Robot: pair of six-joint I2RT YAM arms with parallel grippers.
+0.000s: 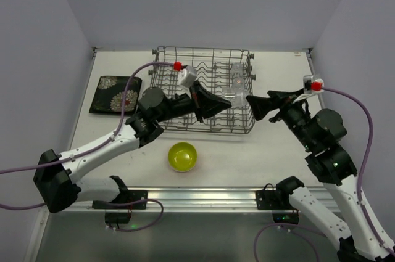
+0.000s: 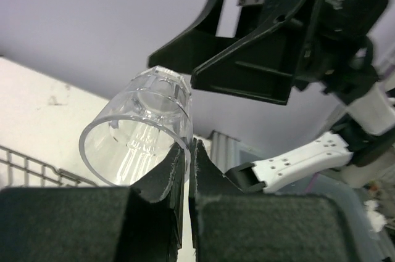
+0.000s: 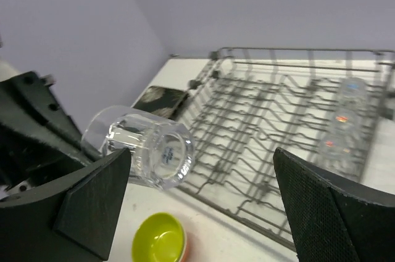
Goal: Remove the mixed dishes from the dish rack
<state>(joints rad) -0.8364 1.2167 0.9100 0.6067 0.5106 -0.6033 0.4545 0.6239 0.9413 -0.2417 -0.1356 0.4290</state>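
My left gripper [image 2: 188, 151] is shut on the rim of a clear glass [image 2: 139, 126], holding it tilted on its side above the front right part of the dish rack [image 1: 203, 89]. In the top view the left gripper [image 1: 223, 105] and the glass [image 1: 237, 97] meet my right gripper [image 1: 254, 106]. The right gripper [image 3: 203, 206] stands wide open, with the glass [image 3: 148, 148] just by its left finger [image 3: 92, 200] and not touched by either pad. More clear glasses [image 3: 344, 114] lie at the rack's right side.
A yellow-green bowl [image 1: 182, 156] sits on the table in front of the rack, and an orange rim [image 3: 185, 246] shows under it. A black flowered plate [image 1: 115, 94] lies to the left of the rack. Grey walls close in the table on three sides.
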